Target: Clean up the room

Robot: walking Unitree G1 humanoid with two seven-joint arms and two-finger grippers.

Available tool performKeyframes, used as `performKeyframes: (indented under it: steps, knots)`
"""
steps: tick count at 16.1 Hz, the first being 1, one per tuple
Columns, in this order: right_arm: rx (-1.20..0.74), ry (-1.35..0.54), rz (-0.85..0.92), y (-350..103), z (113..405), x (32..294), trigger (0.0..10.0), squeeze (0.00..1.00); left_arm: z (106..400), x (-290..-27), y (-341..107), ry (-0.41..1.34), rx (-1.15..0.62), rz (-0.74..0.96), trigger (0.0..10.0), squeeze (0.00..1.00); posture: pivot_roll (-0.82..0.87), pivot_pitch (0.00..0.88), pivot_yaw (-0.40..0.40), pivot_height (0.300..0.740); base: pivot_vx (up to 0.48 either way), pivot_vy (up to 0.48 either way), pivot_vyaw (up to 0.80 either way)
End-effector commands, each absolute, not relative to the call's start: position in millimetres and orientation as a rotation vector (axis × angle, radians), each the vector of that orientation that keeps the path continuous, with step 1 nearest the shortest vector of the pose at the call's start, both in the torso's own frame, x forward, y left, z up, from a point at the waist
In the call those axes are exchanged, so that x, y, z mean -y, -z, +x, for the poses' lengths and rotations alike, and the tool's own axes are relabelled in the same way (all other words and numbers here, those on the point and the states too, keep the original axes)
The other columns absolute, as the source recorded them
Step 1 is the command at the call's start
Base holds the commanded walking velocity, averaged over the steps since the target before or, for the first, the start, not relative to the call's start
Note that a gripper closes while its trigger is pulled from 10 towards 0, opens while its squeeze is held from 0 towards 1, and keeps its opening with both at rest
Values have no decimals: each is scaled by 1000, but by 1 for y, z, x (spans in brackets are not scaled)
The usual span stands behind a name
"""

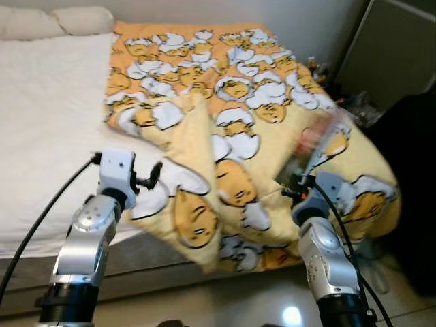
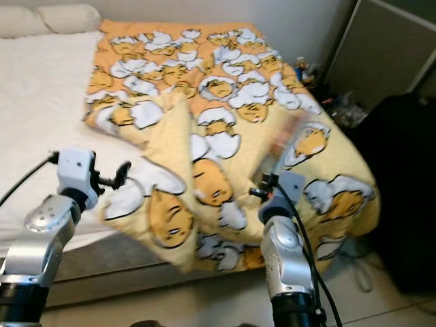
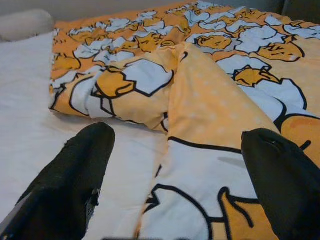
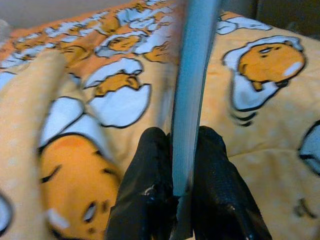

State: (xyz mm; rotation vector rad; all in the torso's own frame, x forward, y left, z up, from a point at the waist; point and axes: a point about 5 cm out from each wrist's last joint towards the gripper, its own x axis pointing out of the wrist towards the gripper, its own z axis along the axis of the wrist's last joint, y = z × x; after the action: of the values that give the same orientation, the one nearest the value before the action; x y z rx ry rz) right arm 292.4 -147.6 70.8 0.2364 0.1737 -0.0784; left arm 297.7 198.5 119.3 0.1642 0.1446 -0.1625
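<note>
**A:** Right wrist view first: what do you hold?

**B:** My right end effector (image 4: 182,150) is pinching a thin, flat, pale grey-blue thing (image 4: 192,75), edge-on between the pads. In the right eye view it is blurred, a book perhaps; I cannot tell what it is. It stands up over the blanket (image 1: 272,102), at about four o'clock on the bed (image 1: 48,122).

**A:** And the left?

**B:** My left end effector (image 3: 177,175) is spread wide, low over the blanket's folded-back corner at seven o'clock, touching nothing.

**A:** How to do this well?

**B:** I judge the grip shallow, near the lower edge, so I should carry it upright and slowly, lest it pivot. Lift clear of the cloth before turning away.

**A:** The blanket itself?

**B:** Orange-yellow with egg-yolk cartoon figures, rumpled, one corner turned over the white sheet (image 1: 41,170).
</note>
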Motion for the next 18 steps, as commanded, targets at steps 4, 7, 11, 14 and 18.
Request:
performKeyframes:
  steps: [4, 7, 11, 14, 18]
  knots:
    - [-123, 97, 208, -82, 297, 159, 10000, 0, 301, -186, -118, 193, -138, 169, 10000, 439, 61, 0, -25, 740, 0, 476, 0]
    - [-125, 95, 211, -81, 297, 158, 10000, 0, 301, -187, -118, 193, -137, 172, 10000, 439, 59, 0, -22, 740, 0, 480, 0]
    - [-121, 92, 209, -82, 298, 157, 10000, 0, 301, -187, -118, 193, -134, 175, 10000, 435, 60, 0, -23, 740, 0, 480, 0]
    - [-121, 90, 205, -82, 298, 157, 10000, 0, 301, -187, -118, 194, -134, 180, 10000, 439, 59, 0, -23, 740, 0, 480, 0]
    - [-122, 90, 204, -82, 298, 157, 10000, 0, 302, -186, -118, 196, -133, 182, 10000, 439, 60, 0, -24, 740, 0, 480, 0]
